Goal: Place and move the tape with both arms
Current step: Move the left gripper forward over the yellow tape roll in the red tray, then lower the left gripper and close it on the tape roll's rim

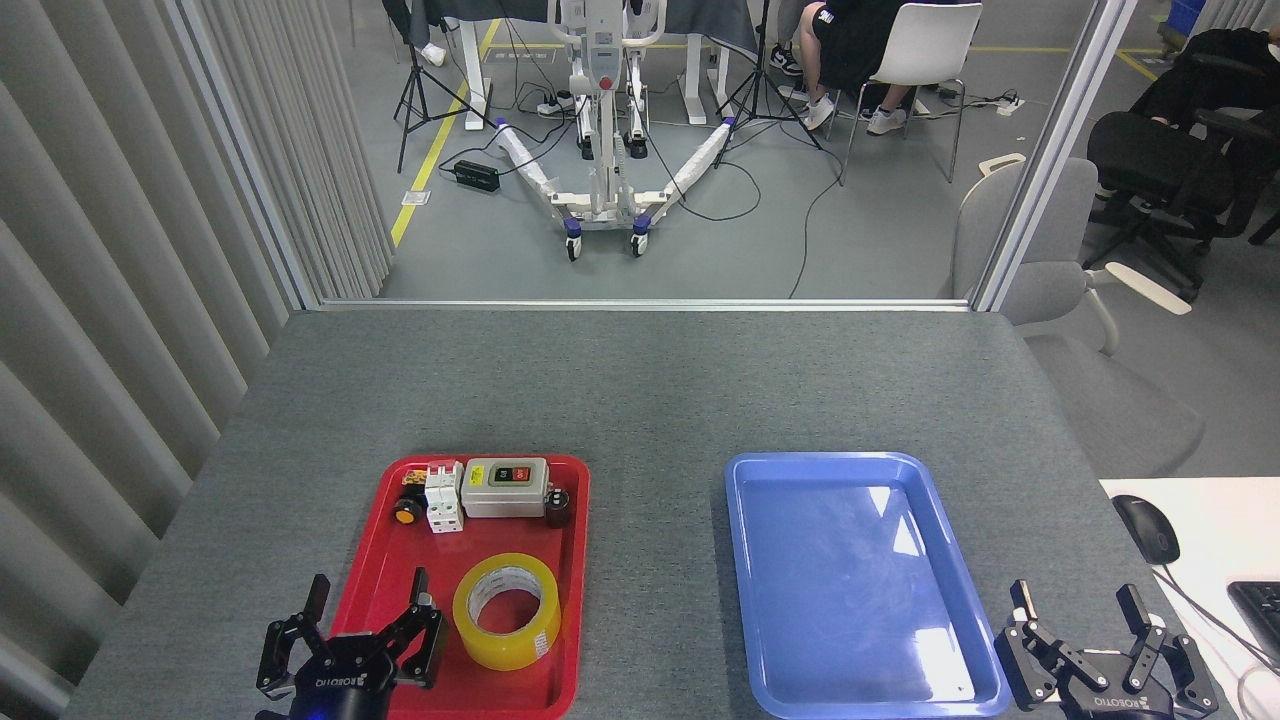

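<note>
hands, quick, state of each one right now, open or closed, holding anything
Left hand: open, holding nothing, beside the tape over the red tray.
Right hand: open, holding nothing, near the blue tray.

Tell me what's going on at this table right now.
A two-armed robot is set up to move a roll of tape. The tape lies flat in the red tray, beside some small electrical parts. The left gripper hovers open just left of it, touching nothing. The right gripper waits open beside the blue tray.
</note>
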`<state>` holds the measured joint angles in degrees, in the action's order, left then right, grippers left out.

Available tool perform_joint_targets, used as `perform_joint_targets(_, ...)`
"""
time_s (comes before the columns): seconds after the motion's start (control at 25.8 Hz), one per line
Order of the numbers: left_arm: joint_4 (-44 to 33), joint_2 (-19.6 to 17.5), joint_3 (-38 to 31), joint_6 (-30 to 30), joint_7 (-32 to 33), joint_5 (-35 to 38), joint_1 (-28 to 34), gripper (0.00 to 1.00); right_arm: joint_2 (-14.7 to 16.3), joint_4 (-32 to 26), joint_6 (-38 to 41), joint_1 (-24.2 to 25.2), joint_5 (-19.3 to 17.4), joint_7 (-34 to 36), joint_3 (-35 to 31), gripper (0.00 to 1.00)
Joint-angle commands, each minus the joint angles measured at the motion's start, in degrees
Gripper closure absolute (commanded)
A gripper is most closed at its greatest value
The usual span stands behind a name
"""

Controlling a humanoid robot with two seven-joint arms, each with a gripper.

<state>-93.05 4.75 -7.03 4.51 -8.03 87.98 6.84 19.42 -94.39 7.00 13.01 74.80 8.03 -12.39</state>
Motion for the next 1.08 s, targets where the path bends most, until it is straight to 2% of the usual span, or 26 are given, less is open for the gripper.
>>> perform_joint_targets(0.0, -0.1, 0.0, 0.0, 0.1, 0.0, -0.1, 0.0, 0.0, 0.0, 0.0, 0.0, 0.1, 0.0, 0.1, 0.0, 0.01)
perform_joint_targets(0.39, -0.1, 0.1, 0.1, 0.1, 0.0, -1.5, -0.2, 0.0, -0.1, 0.0, 0.1, 0.2, 0.0, 0.1, 0.1, 0.01)
perform_joint_targets(0.58, -0.3, 0.4, 0.4, 1.2, 0.3, -10.8, -1.4, 0.0, -0.1, 0.0, 0.1, 0.2, 0.0, 0.1, 0.1, 0.01)
perform_joint_targets(0.77, 0.7, 1.4, 2.7, 1.9, 0.1, -11.6, -5.2, 0.0, -0.1, 0.0, 0.1, 0.2, 0.1, 0.1, 0.1, 0.01)
perform_joint_targets(0.89, 4.4, 1.8, 2.5, 1.8, 0.1, -9.0, -7.6, 0.0, -0.1, 0.0, 0.1, 0.3, 0.1, 0.1, 0.1, 0.01)
perform_joint_targets(1.05, 9.3, 2.4, 2.3, -0.5, 0.0, 5.8, -11.1, 0.0, -0.1, 0.0, 0.1, 0.3, 0.1, 0.1, 0.1, 0.01)
